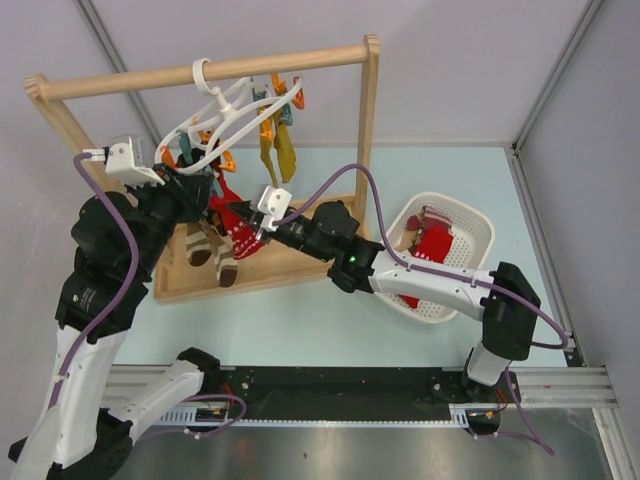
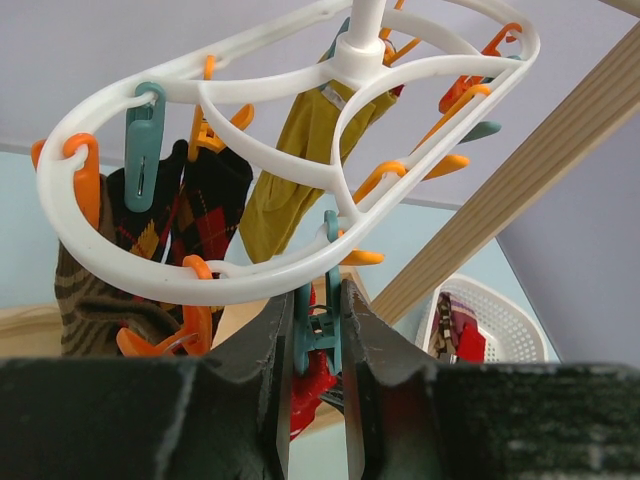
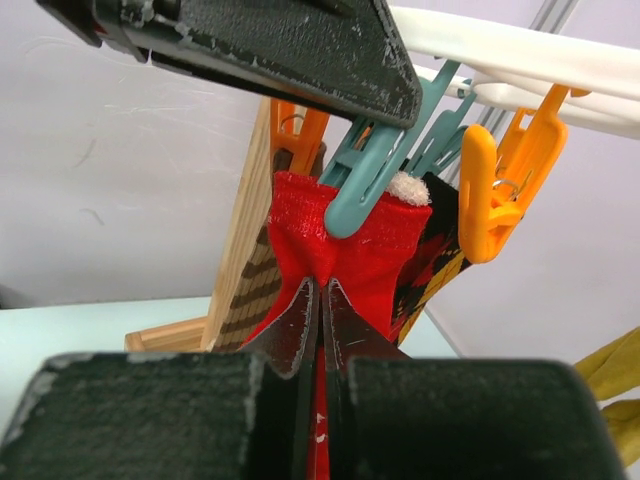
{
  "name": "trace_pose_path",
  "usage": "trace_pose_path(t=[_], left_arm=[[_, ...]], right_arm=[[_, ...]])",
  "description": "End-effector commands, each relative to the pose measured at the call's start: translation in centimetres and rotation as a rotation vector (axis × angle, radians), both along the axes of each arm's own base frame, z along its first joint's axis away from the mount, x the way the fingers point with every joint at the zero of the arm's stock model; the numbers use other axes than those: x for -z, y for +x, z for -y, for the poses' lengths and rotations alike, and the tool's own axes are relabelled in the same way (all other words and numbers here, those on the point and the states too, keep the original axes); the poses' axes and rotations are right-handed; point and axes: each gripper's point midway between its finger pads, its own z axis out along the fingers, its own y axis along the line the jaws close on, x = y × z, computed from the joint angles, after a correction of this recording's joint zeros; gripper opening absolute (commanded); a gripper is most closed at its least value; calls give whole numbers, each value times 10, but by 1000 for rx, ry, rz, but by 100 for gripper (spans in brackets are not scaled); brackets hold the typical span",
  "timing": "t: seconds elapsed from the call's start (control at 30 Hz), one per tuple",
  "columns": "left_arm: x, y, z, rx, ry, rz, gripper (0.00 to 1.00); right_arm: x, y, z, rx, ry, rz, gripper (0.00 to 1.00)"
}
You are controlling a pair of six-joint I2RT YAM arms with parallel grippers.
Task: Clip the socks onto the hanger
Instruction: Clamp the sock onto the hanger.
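Note:
The white oval hanger (image 1: 225,125) hangs by its hook from the wooden rail. My left gripper (image 2: 318,300) is shut on a teal peg (image 2: 320,320) under the hanger's ring (image 2: 120,260), pinching its handles. My right gripper (image 3: 321,285) is shut on the red sock (image 3: 370,250) and holds its cuff up at that teal peg (image 3: 365,185). The peg's front tip lies over the cuff; whether it bites the cloth I cannot tell. A brown striped sock (image 2: 90,305) hangs from a peg to the left. From above, both grippers meet beneath the hanger near the red sock (image 1: 235,225).
A black diamond-pattern sock (image 2: 205,205) and a mustard sock (image 2: 300,160) hang from other pegs. The wooden rail frame (image 1: 210,72) stands round the hanger, its right post (image 1: 371,120) close to my right arm. A white perforated basket (image 1: 470,225) with more socks sits at the right.

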Motion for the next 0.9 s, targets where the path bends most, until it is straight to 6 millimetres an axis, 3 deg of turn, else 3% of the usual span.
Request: trace_pose_path(t=[0.0, 0.2, 0.3, 0.4, 0.53, 0.63, 0.77, 0.87], left_arm=[[8, -4, 10, 61, 16, -21, 19], [8, -4, 10, 66, 12, -22, 19], [10, -4, 11, 66, 13, -27, 24], [11, -3, 9, 57, 16, -29, 38], [9, -4, 5, 38, 17, -23, 63], [7, -5, 3, 31, 17, -18, 68], [4, -8, -2, 14, 18, -19, 79], [-2, -13, -4, 11, 11, -13, 84]], right_arm=[[-31, 2, 0, -7, 75, 24, 0], [-32, 3, -3, -9, 80, 20, 0], [-34, 4, -3, -7, 87, 19, 0], [-37, 3, -1, -5, 95, 20, 0], [-41, 4, 1, 3, 111, 18, 0], [-43, 5, 1, 5, 122, 15, 3], [-46, 3, 3, 4, 123, 8, 37], [-46, 3, 7, 15, 108, -11, 53]])
